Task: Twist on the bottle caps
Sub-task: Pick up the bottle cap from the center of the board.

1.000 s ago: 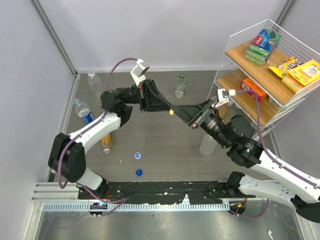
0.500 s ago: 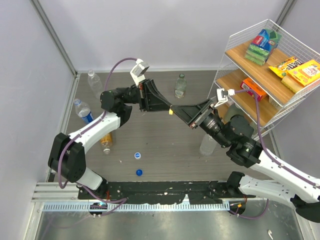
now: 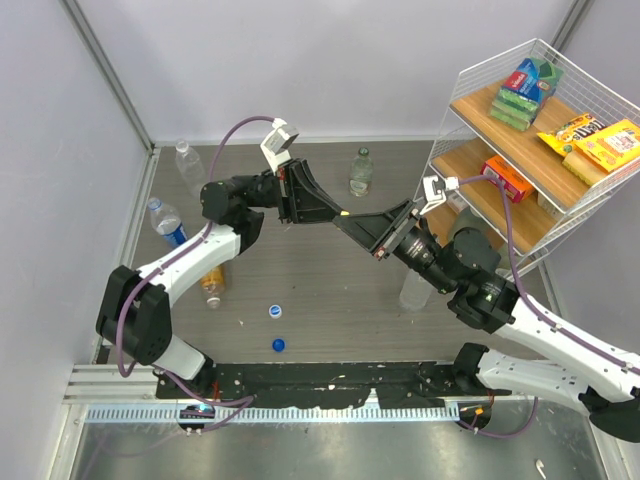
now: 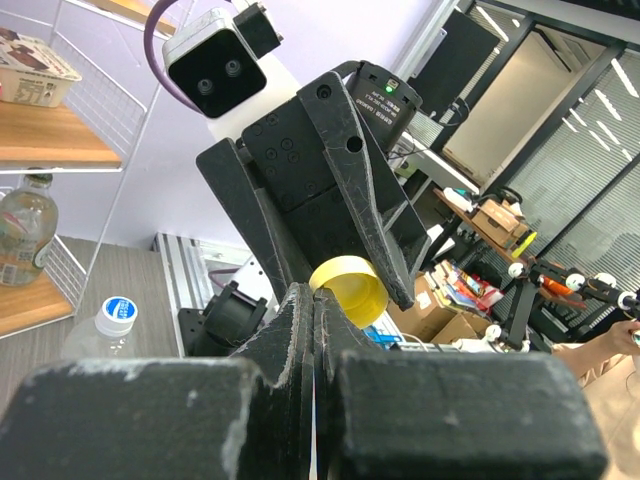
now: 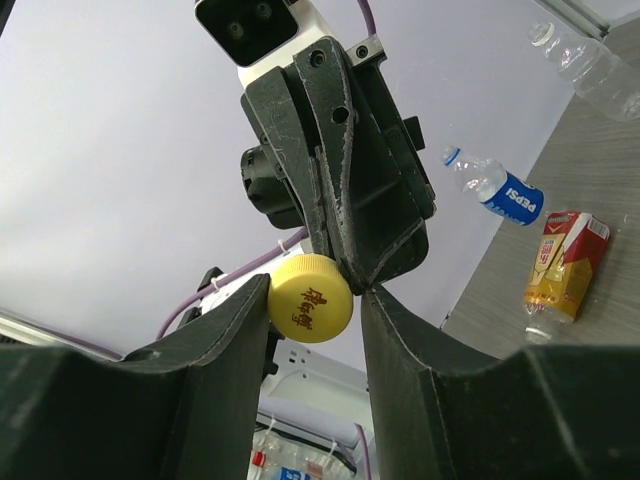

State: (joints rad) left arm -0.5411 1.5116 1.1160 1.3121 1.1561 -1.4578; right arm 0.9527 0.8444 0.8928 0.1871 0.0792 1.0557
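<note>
The yellow cap (image 5: 310, 298) is between the right gripper's open finger tips, up in the air over the middle of the table (image 3: 330, 290). The cap does not quite fill the gap between the tips. Its top, with large red characters, faces the right wrist camera. The left gripper (image 4: 312, 296) has its fingers pressed tight together. Its tip is right at the edge of the cap, but I cannot tell if it touches. From above, the cap is only a tiny yellow dot where the two grippers meet.

The clear bottle at the back (image 3: 361, 172) stands up. The clear bottle by the right arm (image 3: 414, 288) is partly hidden by that arm. The clear bottle at the back left (image 3: 187, 163) lies down, near the blue-label bottle (image 3: 167, 223). The amber bottle (image 3: 211, 287) lies partly under the left arm. A white cap (image 3: 274, 311) and a dark blue cap (image 3: 279, 345) lie near each other on the table.
</note>
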